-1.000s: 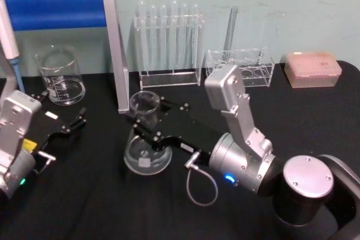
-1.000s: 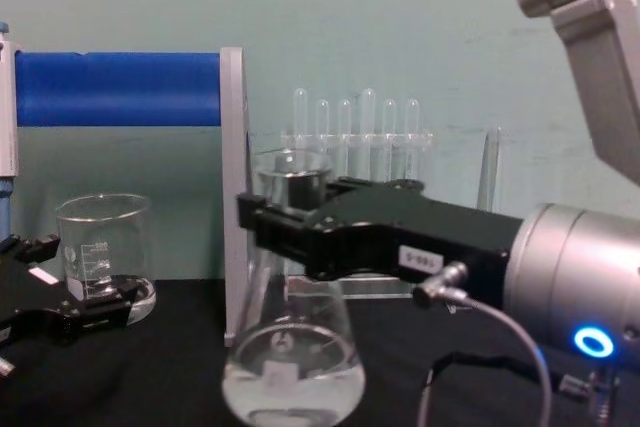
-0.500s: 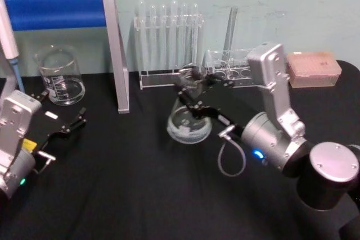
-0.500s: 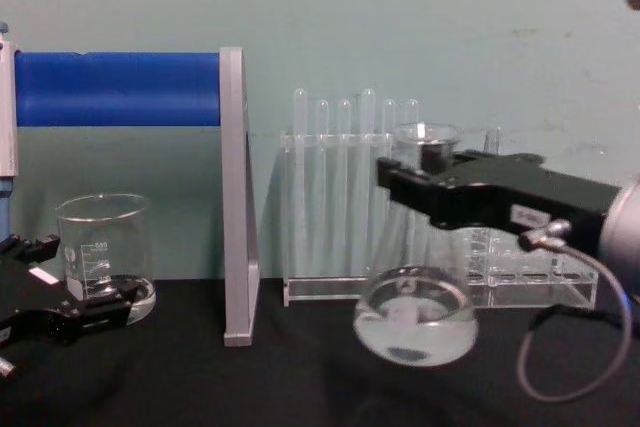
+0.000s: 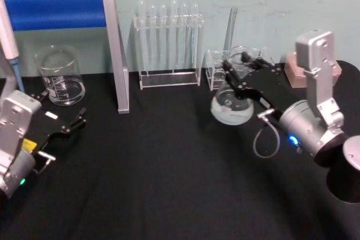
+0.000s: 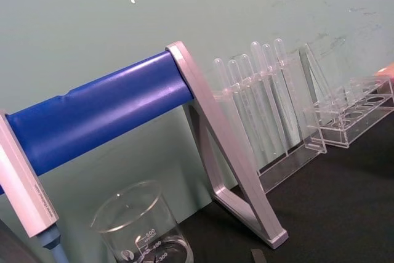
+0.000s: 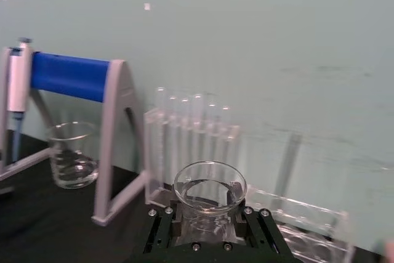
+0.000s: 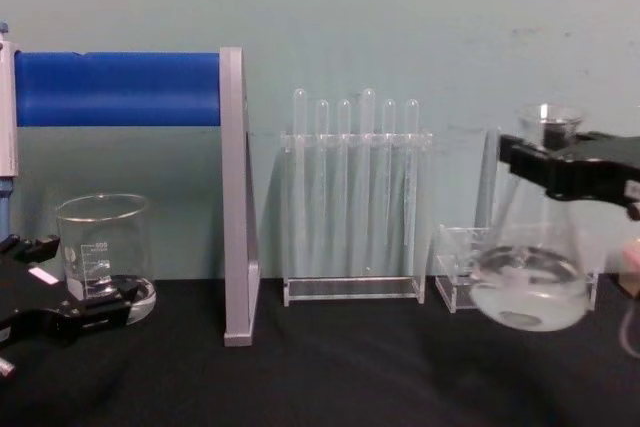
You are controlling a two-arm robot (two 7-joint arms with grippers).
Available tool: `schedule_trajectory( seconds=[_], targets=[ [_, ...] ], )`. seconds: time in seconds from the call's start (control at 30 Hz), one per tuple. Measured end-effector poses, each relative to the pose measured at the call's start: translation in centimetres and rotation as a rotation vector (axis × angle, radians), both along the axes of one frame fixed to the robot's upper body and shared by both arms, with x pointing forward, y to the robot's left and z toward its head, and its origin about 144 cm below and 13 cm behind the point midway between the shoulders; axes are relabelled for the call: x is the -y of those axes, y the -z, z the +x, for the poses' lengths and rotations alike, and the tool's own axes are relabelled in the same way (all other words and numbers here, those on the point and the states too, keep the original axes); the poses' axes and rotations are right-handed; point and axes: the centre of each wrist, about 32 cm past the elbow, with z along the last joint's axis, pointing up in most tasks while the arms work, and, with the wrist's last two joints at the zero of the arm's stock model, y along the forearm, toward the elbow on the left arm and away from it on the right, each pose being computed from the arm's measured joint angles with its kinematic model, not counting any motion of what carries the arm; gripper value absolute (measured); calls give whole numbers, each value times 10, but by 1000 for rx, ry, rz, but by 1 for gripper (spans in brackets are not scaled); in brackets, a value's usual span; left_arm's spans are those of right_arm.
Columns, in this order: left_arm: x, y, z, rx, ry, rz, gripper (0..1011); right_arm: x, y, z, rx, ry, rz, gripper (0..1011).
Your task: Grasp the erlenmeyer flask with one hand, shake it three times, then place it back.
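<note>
The right gripper [image 5: 243, 68], cut off at the chest view's right edge, clamps the neck of the erlenmeyer flask [image 5: 232, 107] and hides it. The flask hangs tilted at far right before a low clear rack [image 5: 214, 64], with clear liquid pooled in its base. The black table [image 5: 169, 172] lies open mid-scene. The left gripper [image 5: 61, 111] rests with fingers spread near the beaker [image 5: 59, 77], far left.

One flask [image 8: 530, 282], one beaker [image 8: 103, 247], two racks [image 8: 350, 290] [image 8: 458, 265]
</note>
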Motion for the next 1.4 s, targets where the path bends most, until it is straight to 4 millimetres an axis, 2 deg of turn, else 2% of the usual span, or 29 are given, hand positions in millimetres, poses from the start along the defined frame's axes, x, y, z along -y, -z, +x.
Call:
schedule_trajectory(
  seconds=[0.4,0.73,1.13,1.4],
  targets=[
    [0,0,0,0,0,0,1001,21,1,-1,-6,86,-9,449],
    [0,0,0,0,0,0,1001,24,1,-2,-7,101,-4,449],
    [0,0,0,0,0,0,1001,-1,2,-3,-12,-10,5,449],
    [0,0,0,0,0,0,1001,-32,3,-6,-24,-153,2,449]
  ],
)
